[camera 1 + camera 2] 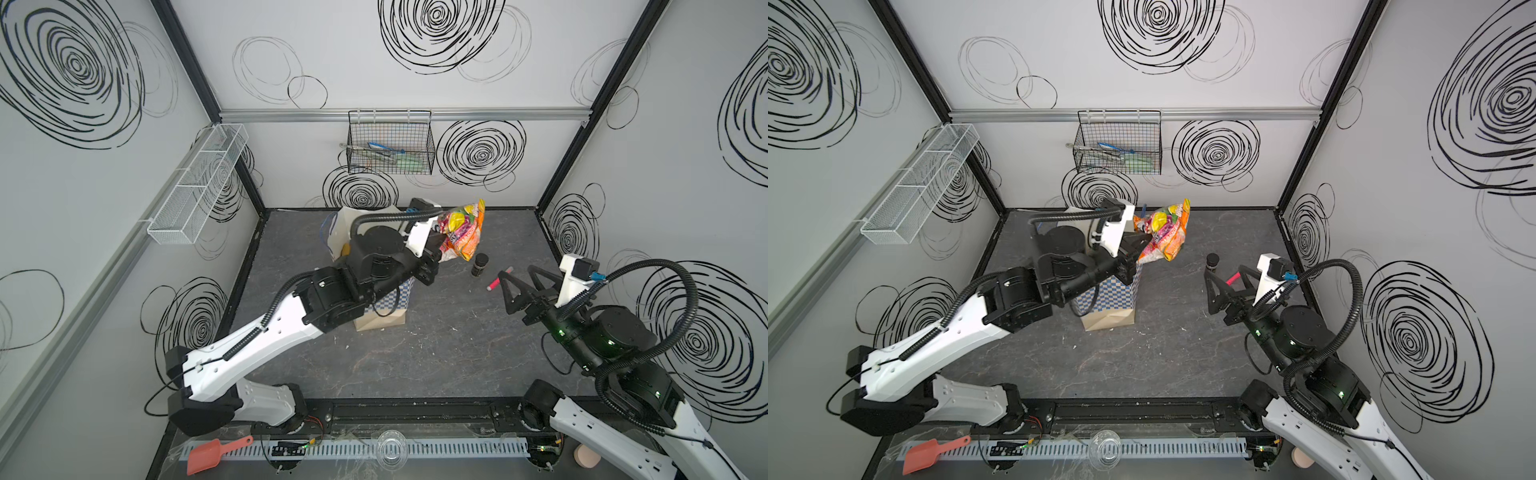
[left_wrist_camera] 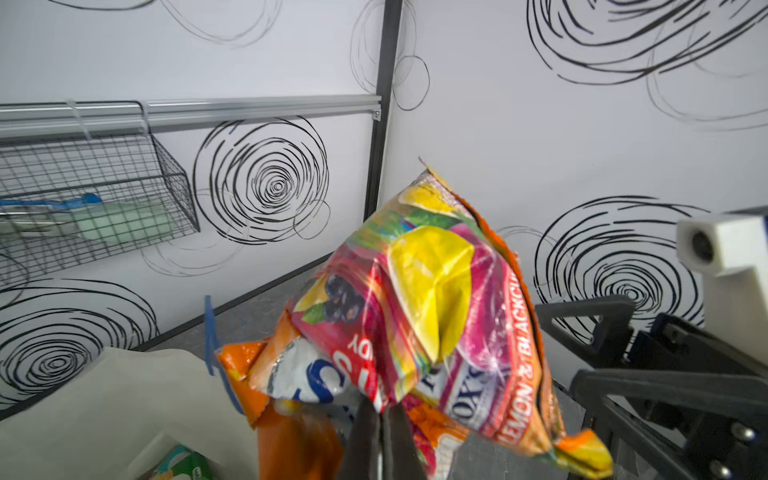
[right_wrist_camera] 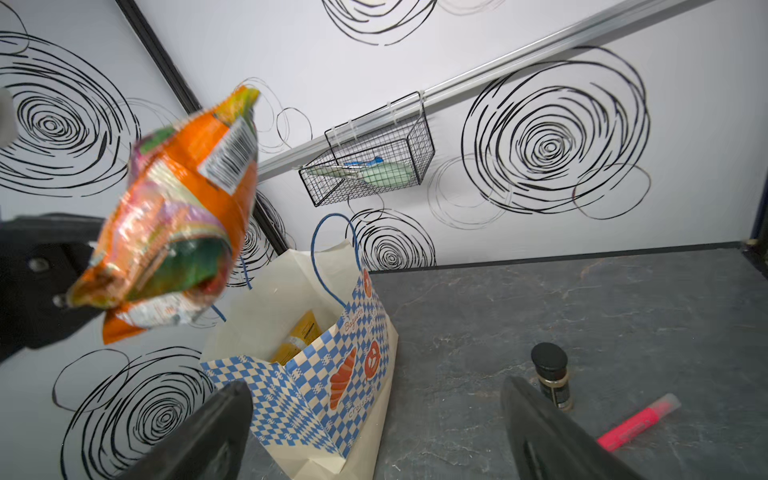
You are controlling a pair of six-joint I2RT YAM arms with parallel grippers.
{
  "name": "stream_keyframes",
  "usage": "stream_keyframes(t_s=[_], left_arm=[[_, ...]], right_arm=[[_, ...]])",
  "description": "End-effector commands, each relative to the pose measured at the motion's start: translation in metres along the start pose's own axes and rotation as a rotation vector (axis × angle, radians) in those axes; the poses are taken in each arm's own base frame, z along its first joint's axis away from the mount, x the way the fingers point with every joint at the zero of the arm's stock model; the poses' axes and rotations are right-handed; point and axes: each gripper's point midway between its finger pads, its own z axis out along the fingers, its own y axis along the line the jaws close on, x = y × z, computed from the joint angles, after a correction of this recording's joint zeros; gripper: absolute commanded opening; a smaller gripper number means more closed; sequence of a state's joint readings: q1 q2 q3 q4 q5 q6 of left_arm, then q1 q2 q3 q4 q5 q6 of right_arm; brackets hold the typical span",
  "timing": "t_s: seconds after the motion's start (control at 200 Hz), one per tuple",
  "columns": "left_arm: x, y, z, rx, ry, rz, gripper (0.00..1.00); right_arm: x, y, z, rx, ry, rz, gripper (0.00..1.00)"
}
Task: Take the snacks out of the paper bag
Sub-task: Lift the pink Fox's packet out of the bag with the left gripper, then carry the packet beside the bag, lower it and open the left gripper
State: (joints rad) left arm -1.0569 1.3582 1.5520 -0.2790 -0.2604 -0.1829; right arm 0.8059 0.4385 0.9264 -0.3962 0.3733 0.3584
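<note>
Paper bag (image 1: 382, 322) mostly behind left arm (image 1: 266, 332), held snacks (image 1: 463, 235) overlapping

Bright and even all over, with only soft shadows on the grey floor (image 1: 415, 357). Shiny white glints on the crinkly snack packet (image 2: 432, 299). Fuzzy up close in both wrist views. Bent and stretched near the edges.

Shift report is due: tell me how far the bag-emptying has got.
Done: nothing yet; no packet shows on the table. In hand: the left jaws are shut on a clump of orange and pink packets, held clear of the paper bag. Left: set those down, then fetch the yellow packet and green packet inside. Right jaws open, empty.
</note>
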Motion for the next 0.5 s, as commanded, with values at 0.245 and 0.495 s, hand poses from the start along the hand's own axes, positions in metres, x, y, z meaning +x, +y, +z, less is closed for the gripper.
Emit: stream_keyframes(t_s=[0.245, 0.495], left_arm=[[0.105, -0.003, 0.085, -0.124, 0.138, 0.009, 0.0], [0.19, -0.005, 0.126, -0.139, 0.292, 0.011, 0.0]], right_arm=[[-0.013, -0.027, -0.038, 0.094, -0.005, 0.033, 0.97], [0.067, -0.043, -0.03, 0.195, 0.32, 0.075, 0.97]])
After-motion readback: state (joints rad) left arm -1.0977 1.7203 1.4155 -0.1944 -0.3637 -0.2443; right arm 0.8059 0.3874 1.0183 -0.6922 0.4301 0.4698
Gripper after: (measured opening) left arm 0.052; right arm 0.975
